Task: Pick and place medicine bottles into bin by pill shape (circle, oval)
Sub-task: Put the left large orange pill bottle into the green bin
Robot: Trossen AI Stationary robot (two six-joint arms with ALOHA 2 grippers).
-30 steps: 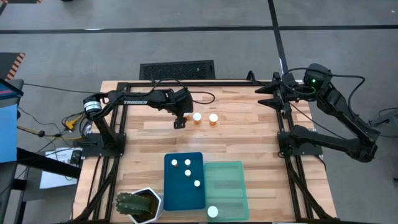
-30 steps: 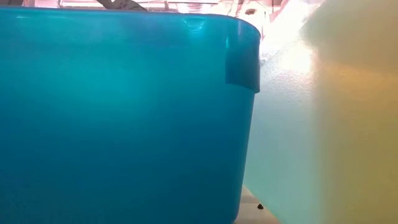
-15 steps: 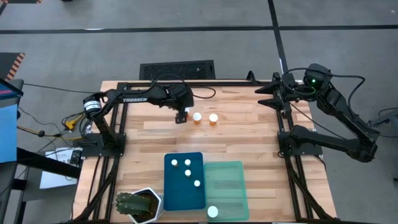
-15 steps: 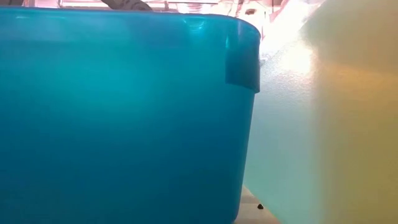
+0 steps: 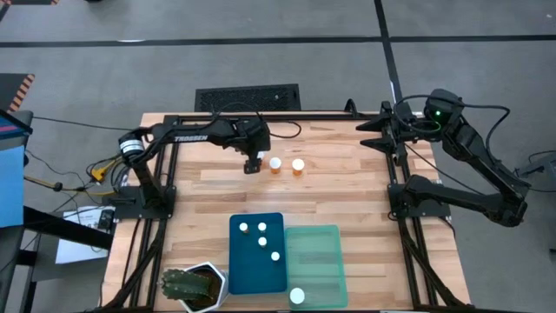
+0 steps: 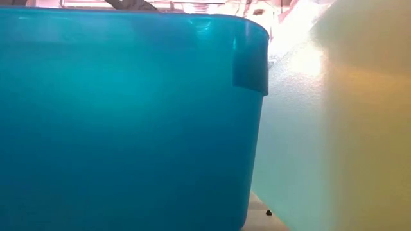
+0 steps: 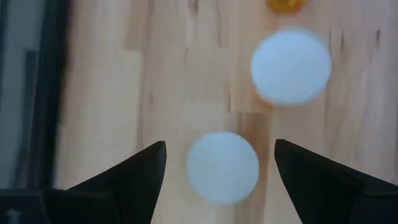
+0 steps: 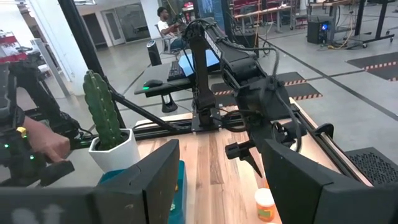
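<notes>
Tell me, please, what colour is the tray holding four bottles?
Opaque dark blue tray, beside the translucent mint green tray; the high view shows it best.

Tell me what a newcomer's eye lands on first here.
The left tool hangs open over the table's far middle, beside two loose white-capped bottles. Nearer the front, the dark blue tray holds four bottles, and the mint green tray beside it holds one.

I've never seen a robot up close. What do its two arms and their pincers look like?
Both arms are dark, jointed metal with black cables. The left arm carries white lettering; the right arm shows a small green light. Each ends in two dark, wedge-shaped fingers.
</notes>
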